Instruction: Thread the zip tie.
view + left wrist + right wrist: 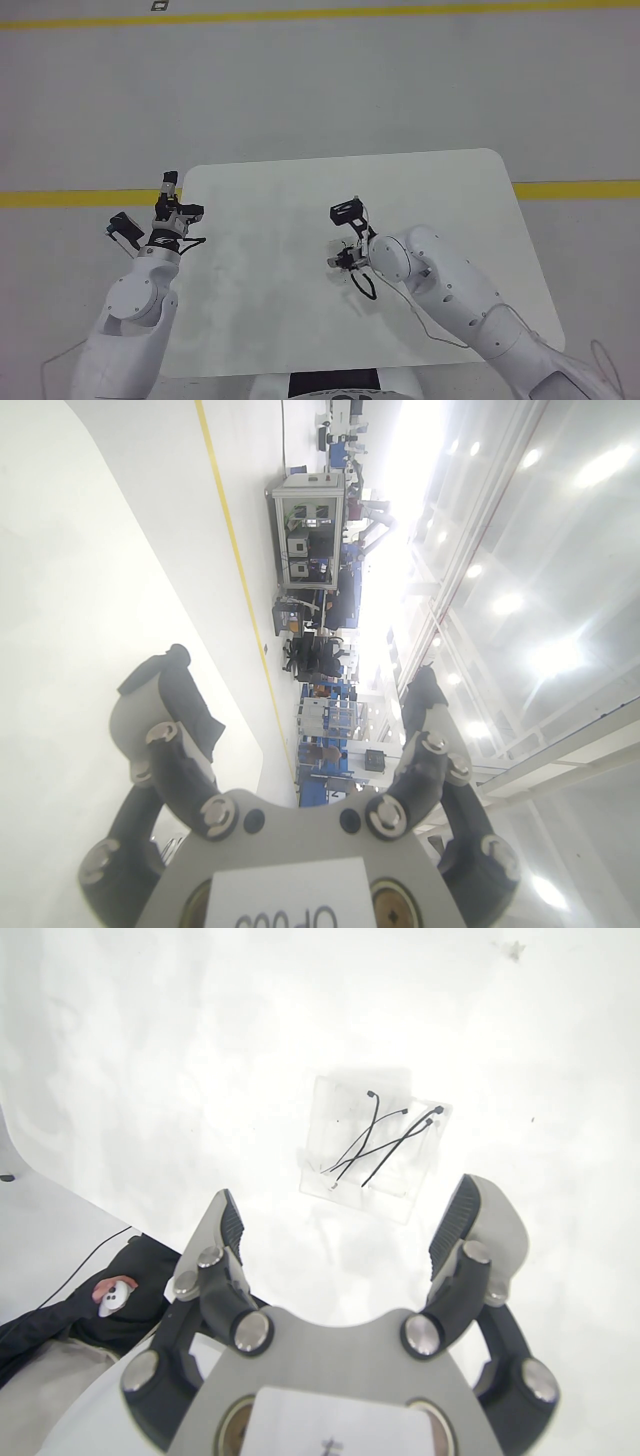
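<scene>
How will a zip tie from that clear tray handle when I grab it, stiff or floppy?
Probably springy, not limp: the ties lie in gentle curves. They look thin and are likely very light, so one may slip from the open right hand. They cross in the tray, so lifting one could drag another.

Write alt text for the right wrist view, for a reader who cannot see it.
A few black zip ties lie crossed over one another in a clear tray on a white table. The right gripper points toward the tray, its fingers open and holding nothing.
</scene>
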You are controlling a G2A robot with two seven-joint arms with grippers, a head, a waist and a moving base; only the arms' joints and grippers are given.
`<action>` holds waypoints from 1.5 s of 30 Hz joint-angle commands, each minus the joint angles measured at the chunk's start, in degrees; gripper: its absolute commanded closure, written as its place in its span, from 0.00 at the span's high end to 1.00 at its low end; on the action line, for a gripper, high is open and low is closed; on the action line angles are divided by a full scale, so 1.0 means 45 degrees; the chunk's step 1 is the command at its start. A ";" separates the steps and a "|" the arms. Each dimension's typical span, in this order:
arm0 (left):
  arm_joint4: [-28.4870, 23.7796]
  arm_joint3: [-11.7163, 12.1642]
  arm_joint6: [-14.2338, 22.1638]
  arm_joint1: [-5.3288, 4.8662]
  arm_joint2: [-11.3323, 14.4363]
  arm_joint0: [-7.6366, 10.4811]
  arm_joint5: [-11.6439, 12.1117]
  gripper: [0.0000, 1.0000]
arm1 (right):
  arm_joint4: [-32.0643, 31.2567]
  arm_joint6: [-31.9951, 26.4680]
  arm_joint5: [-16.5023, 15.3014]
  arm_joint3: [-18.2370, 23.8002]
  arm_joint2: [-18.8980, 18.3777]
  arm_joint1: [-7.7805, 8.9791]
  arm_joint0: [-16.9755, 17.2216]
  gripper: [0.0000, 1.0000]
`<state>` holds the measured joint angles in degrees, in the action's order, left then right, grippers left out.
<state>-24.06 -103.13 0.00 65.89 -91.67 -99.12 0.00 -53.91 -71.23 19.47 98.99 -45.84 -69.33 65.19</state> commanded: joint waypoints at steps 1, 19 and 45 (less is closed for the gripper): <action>0.0000 0.0000 0.0000 0.0000 0.0000 0.0000 0.0000 1.00 | -0.0310 -0.0260 0.0002 -0.0082 0.0060 -0.0124 -0.0111 1.00; 0.0000 0.0000 0.0000 0.0000 0.0000 0.0000 0.0000 1.00 | -0.1708 -0.1870 0.0002 -0.2076 -0.0555 -0.2250 -0.0217 1.00; 0.0000 0.0000 0.0000 0.0000 0.0000 0.0000 0.0000 1.00 | -0.1908 -0.0827 -0.0020 -0.2167 -0.0790 -0.2255 0.0230 1.00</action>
<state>-24.06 -103.13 0.00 65.89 -91.67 -99.12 0.00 -62.25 -74.86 19.36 89.08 -49.38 -79.50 66.14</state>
